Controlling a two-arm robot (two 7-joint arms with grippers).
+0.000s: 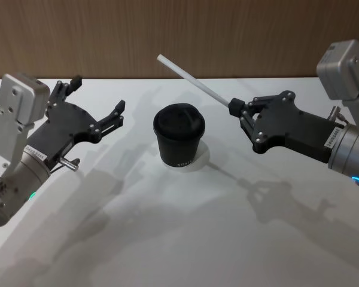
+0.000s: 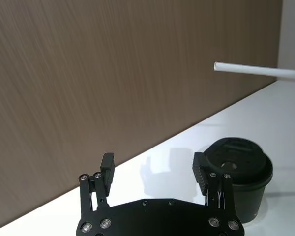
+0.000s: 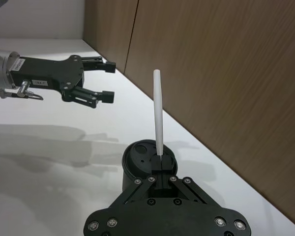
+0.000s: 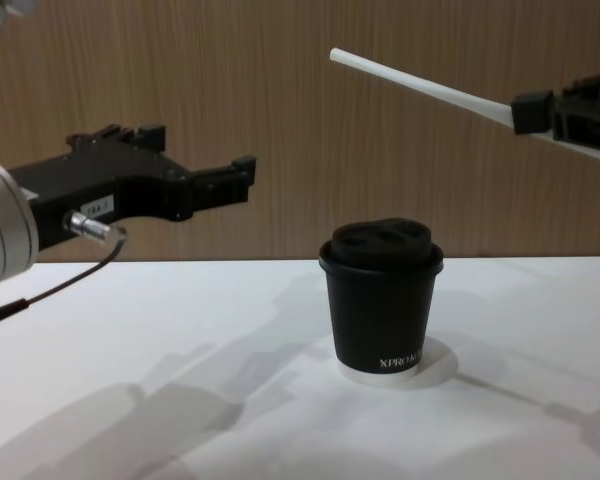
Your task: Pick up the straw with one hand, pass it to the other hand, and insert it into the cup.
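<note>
Jaws of the right gripper pinch a thin white plastic straw right of the black paper cup; the left gripper, opposite, gapes wide.

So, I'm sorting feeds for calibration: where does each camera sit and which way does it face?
Head: high, looking down at the table; open left hand, right hand pinching the straw, cup between.
Chest: low, looking level across the table; both hands at the edges.
Left wrist: behind the left hand, facing the cup.
Right wrist: behind the right hand, looking along the straw.
Shared: all show cup and straw.
</note>
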